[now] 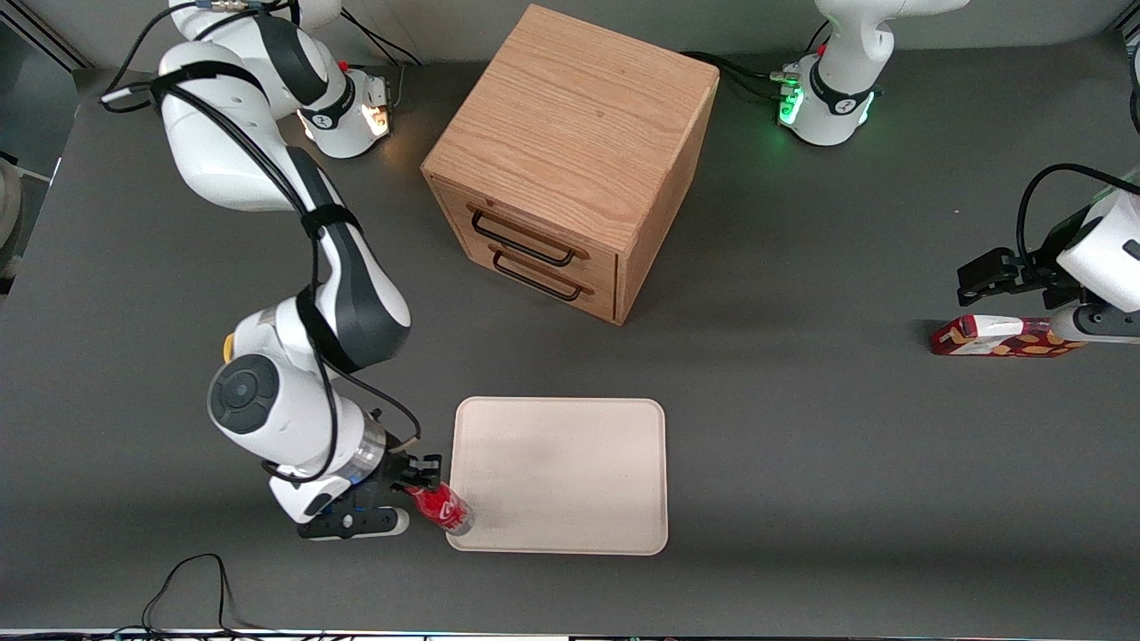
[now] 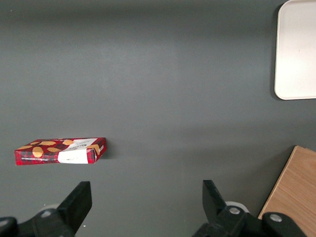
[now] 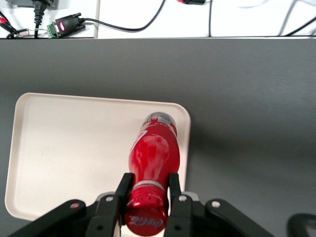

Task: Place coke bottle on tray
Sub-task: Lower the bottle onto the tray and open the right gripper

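Observation:
The coke bottle (image 1: 443, 508) is red with a white script logo and a silver-grey base. My gripper (image 1: 415, 481) is shut on its neck just below the red cap. The bottle hangs tilted, its base over the tray's corner nearest the front camera at the working arm's end. The tray (image 1: 570, 472) is pale cream-pink, flat, with a low rim. In the right wrist view the bottle (image 3: 153, 157) runs out from my gripper (image 3: 147, 189) over the tray (image 3: 74, 148), its base near the rim. I cannot tell whether the base touches the tray.
A wooden drawer cabinet (image 1: 570, 160) with two black handles stands farther from the front camera than the tray. A red snack box (image 1: 997, 336) lies toward the parked arm's end of the table. A black cable (image 1: 191, 579) loops near the table's front edge.

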{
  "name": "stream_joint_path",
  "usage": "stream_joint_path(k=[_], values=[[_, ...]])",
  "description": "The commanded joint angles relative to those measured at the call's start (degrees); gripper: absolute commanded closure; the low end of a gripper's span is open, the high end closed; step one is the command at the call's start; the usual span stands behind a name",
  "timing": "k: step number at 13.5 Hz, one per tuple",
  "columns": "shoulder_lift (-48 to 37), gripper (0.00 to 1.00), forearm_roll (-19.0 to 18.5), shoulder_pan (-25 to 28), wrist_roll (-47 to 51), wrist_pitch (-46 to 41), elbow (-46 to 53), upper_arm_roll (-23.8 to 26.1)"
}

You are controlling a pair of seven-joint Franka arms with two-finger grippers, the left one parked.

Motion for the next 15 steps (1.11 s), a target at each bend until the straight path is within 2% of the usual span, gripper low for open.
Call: stream_joint_path(k=[1,5,6,8,10,11,12,15], values=[[2.9,1.0,0.5,0.5,2.0,2.1,3.4,0.7],[3.8,1.0,0.5,0.7,2.0,3.6,2.4,0.7],[3.8,0.83,0.5,0.7,2.1,3.6,2.0,0.7],[3.8,0.62,0.5,0.7,2.4,4.3,1.1,0.7],[3.6,0.58,0.7,0.7,2.9,5.3,0.4,0.7],[3.6,0.41,0.7,0.7,2.9,5.4,0.4,0.7],[3.5,0.0,0.6,0.7,3.4,5.4,0.3,0.7],[2.4,0.0,0.0,0.7,4.0,5.3,0.4,0.6]])
